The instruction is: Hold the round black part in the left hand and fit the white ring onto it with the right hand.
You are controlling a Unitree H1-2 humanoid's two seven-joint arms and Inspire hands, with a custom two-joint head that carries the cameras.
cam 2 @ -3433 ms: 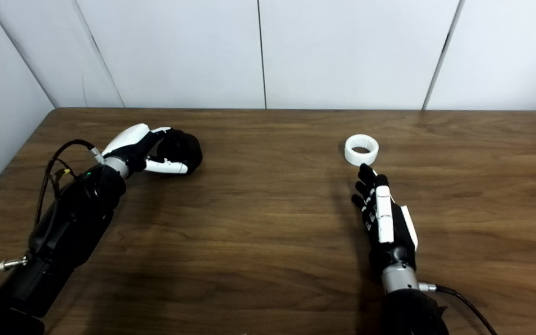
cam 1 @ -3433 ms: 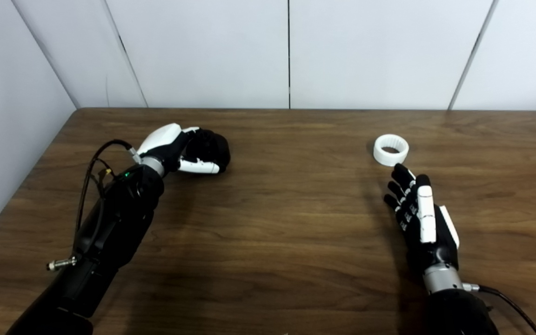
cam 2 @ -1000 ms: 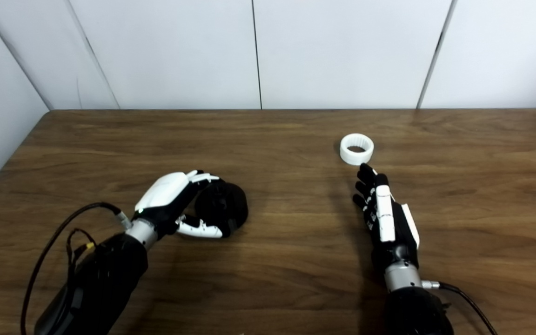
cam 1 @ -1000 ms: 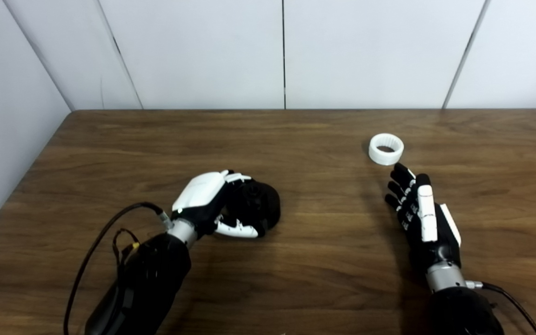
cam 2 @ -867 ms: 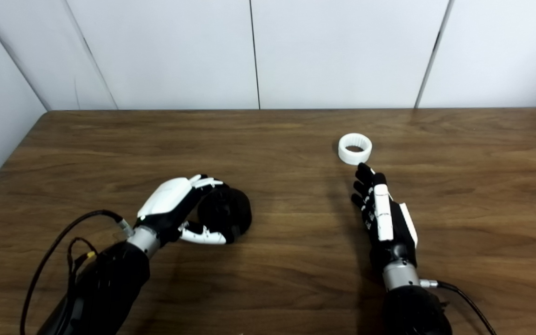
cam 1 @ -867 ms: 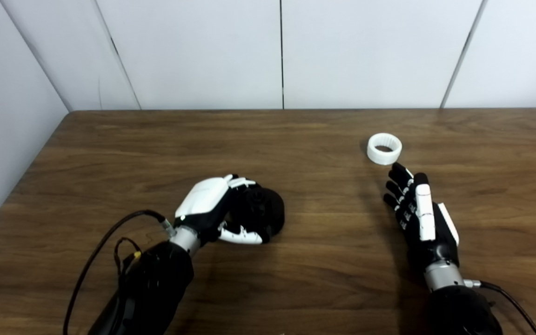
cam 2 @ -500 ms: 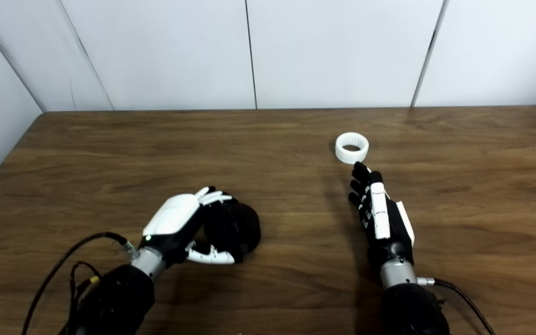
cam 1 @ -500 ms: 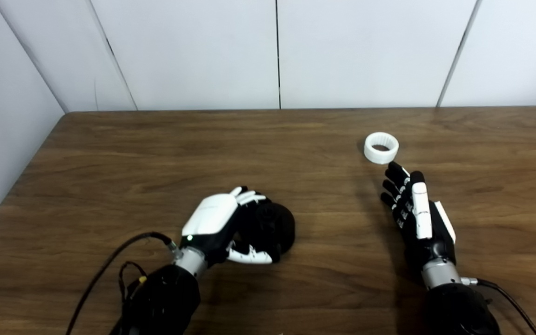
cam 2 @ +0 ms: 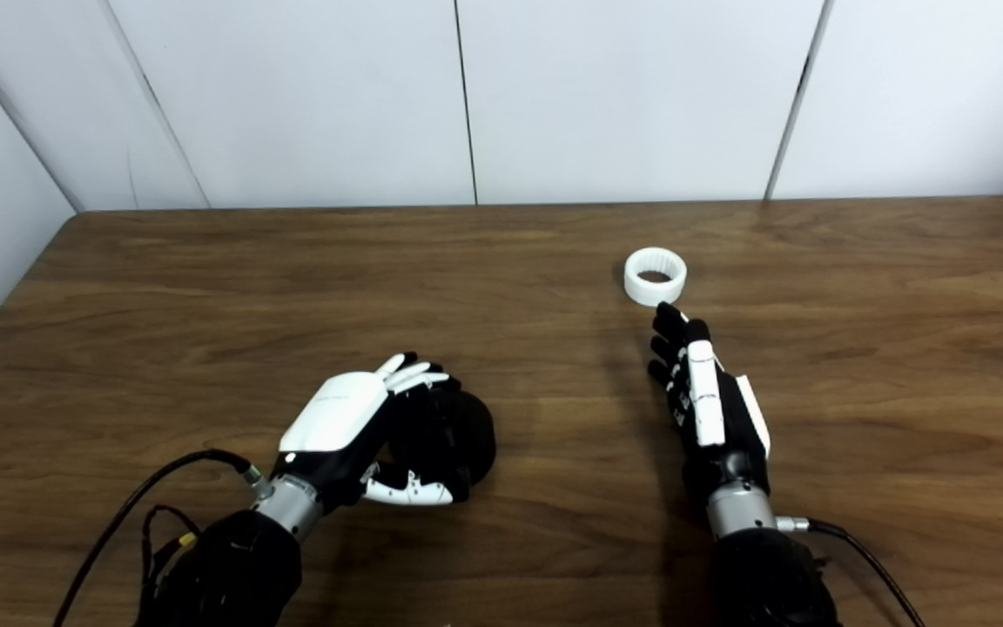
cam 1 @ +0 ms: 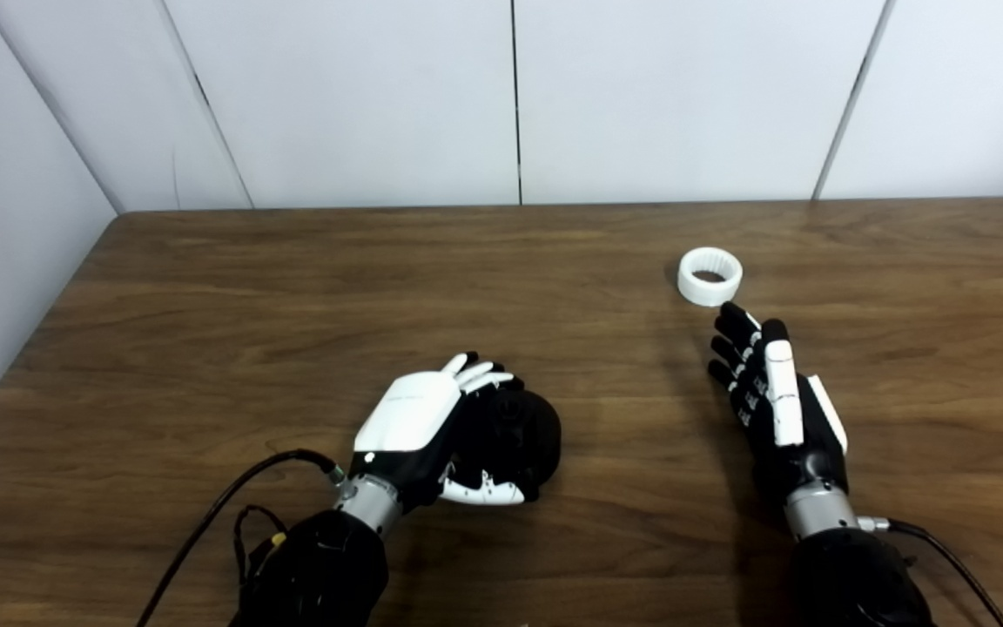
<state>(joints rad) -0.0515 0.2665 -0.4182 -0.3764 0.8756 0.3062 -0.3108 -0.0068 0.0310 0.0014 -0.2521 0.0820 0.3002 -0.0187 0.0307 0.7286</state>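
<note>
White ring (cam 1: 710,276) flat on counter (cam 1: 205,287), just beyond empty, extended right hand (cam 1: 773,405) at 11 o'clock; left hand (cam 1: 440,431) grasps black part (cam 1: 529,433).

The left hand (cam 1: 432,427) carried the round black part (cam 1: 529,440) from the far left of the surface (cam 1: 205,287), where it had been a few seconds earlier, toward the middle and nearer the robot, and over the last second it crept a little further the same way. Its fingers (cam 1: 477,376) stayed wrapped around the part throughout. The left forearm swung in with it and came up more steeply from the bottom edge. The camera drifted slightly, so the whole scene slid a touch to the left
</note>
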